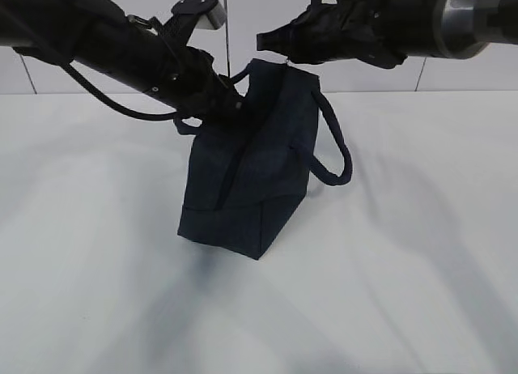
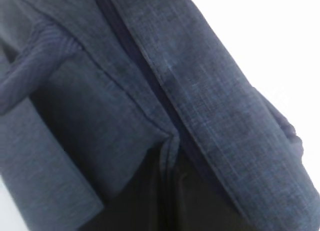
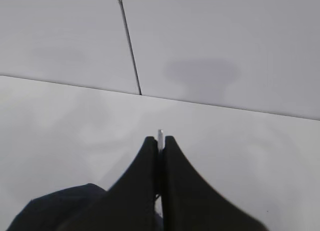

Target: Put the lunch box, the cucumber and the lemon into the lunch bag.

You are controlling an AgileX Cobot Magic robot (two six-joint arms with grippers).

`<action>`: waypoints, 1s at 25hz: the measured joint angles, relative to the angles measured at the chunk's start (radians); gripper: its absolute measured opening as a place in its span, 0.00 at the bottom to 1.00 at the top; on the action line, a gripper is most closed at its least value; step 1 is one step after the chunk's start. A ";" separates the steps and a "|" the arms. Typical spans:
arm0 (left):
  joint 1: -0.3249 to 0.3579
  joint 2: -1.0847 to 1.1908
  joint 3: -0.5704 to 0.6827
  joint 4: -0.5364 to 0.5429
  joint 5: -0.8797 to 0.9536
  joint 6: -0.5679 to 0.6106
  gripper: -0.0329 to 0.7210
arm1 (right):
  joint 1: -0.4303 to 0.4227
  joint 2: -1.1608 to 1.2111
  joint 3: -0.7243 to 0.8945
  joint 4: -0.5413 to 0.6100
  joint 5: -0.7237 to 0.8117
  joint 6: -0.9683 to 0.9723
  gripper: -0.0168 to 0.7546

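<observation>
Slanted front view; wrist close-ups

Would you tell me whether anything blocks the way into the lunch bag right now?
Yes: the zipper of the lunch bag looks shut along its visible length, so the opening seems closed. The right gripper pinches a thin silver piece at the bag's top.

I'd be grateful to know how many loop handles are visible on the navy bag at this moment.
2. One handle hangs off the lunch bag on its right side in the exterior view; the other handle sits on its left side, partly hidden behind the left arm.
</observation>
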 joint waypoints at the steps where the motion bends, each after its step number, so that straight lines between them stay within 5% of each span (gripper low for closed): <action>1: 0.000 -0.005 0.000 0.013 0.004 -0.012 0.04 | 0.000 0.000 0.000 0.000 0.007 0.000 0.02; 17: 0.000 -0.094 0.000 0.155 0.122 -0.151 0.04 | 0.014 0.000 0.000 0.081 0.183 -0.034 0.02; 25: 0.000 -0.097 0.000 0.171 0.137 -0.158 0.04 | 0.015 0.000 -0.009 0.214 0.268 -0.157 0.02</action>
